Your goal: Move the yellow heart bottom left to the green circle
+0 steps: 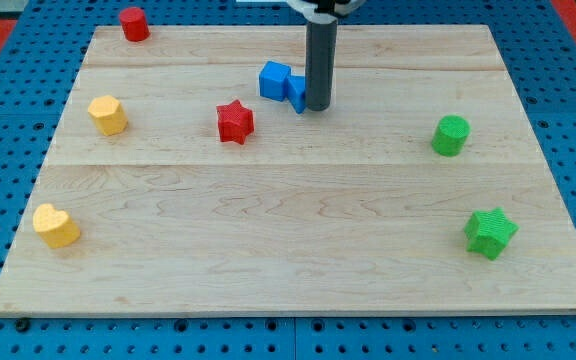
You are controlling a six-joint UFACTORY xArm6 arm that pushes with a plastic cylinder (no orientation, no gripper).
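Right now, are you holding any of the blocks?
No, nothing is held. My tip is just a rod and cannot grab. It stands right beside the blue blocks, far from the yellow heart.

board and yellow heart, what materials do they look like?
Board: looks like light wood, joined planks; grain streaks and seam lines show, soft satin sheen. Yellow heart: probably plastic, matte; uniform colour with fine ribbing on the sides, perhaps 3D-printed, though that is not certain. My tip stands far from it, against the blue block.

My tip (318, 108) rests on the board, rod standing upright.
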